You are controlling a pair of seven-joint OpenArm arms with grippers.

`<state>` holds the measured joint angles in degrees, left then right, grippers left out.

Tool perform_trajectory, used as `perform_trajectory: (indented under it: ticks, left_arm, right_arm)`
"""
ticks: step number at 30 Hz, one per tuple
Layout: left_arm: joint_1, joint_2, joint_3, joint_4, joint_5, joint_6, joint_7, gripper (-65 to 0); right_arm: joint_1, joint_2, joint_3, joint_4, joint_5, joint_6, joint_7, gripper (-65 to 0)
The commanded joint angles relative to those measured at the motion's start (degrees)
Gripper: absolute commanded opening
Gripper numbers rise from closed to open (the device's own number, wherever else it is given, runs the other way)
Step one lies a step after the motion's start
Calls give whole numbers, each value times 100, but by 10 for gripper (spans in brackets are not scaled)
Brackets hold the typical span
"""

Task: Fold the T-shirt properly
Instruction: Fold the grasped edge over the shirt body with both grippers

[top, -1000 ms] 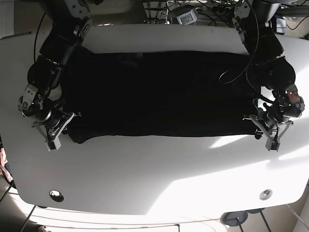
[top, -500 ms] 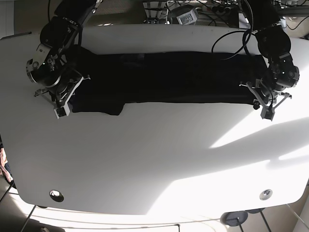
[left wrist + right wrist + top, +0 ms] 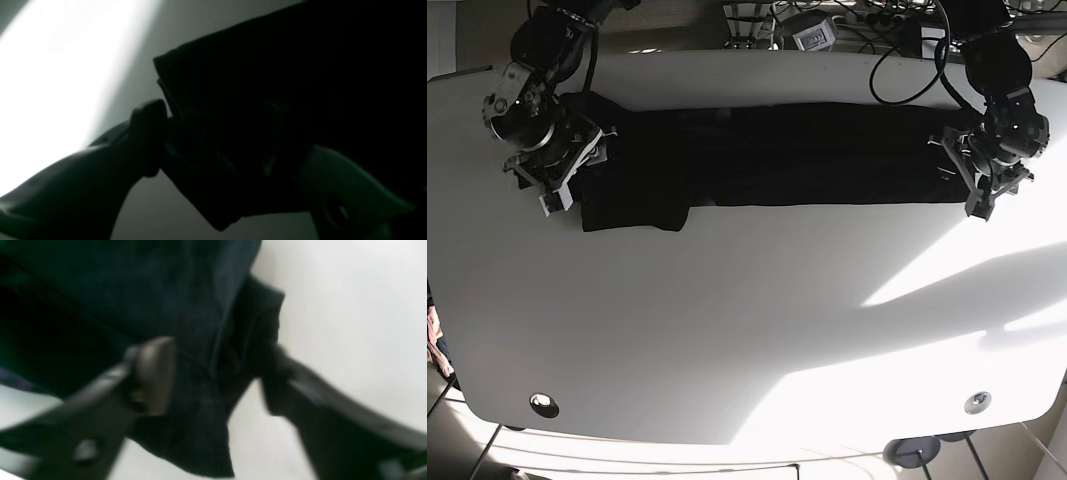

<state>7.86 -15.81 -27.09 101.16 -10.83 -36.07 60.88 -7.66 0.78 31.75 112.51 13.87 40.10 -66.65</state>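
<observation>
The black T-shirt (image 3: 777, 150) lies folded into a long band across the far half of the white table (image 3: 747, 330). A sleeve part (image 3: 632, 212) sticks out toward me at its left end. My left gripper (image 3: 975, 203) is at the band's right end. In the left wrist view the left gripper (image 3: 230, 133) has its fingers spread wide, with a bunched shirt corner (image 3: 233, 83) between them. My right gripper (image 3: 553, 198) is at the band's left end. The blurred right wrist view shows the right gripper (image 3: 213, 353) also spread around the shirt edge (image 3: 206, 306).
Cables and equipment (image 3: 812, 30) crowd the table's far edge. Two round grommets (image 3: 544, 404) (image 3: 977, 402) sit near the front edge. Bright sunlight falls on the front right of the table.
Both grippers carried the shirt's near edge away from me and over the far part, so the wide dark spread has become a narrow band. The arms now sit further back.
</observation>
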Motion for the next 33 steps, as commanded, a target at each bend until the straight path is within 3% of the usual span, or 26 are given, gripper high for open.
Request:
perform_trajectory:
  ticks: [1,2,8,12,16,20,22,25,29,33]
  left_arm:
    - [-69,-181,-29,481,-55,-10,-79,-271]
    - [-96,-172,-21,631,-64,-10,-79,-271]
    - [-113,-58,577,420,-38,-10,-88,-271]
    - [-52,-49,674,86,-38,-10,-97,-272]
    - [10,-67,630,-196,-38,-10,-115,-272]
    - [19,-85,630,-310,-38,-10,-115,-272]
    - [19,-76,630,-319,-38,-10,-115,-272]
    - [19,-58,639,-327,-38,-10,-115,-272]
    - [-17,-58,648,-705,-38,-10,-115,-272]
    - [-8,-76,648,-749,-38,-10,-115,-272]
  right_arm:
    - [173,76,285,112,411,-10,59,-51]
    - [357,94,346,77,578,-10,-12,-3]
    - [1447,208,320,-1321,587,-10,-267,-3]
    - [2072,481,311,-2930,578,-10,173,-29]
    - [2177,744,-5,-3897,596,-10,613,-135]
    - [2133,744,-111,-4108,596,-10,885,-257]
    - [2045,736,-111,-4090,640,-10,911,-385]
    - [2036,736,-111,-4073,648,-10,929,-634]
    - [1764,569,-85,-2693,648,-10,885,-628]
    - [1553,516,-67,-1594,657,-10,50,-628]
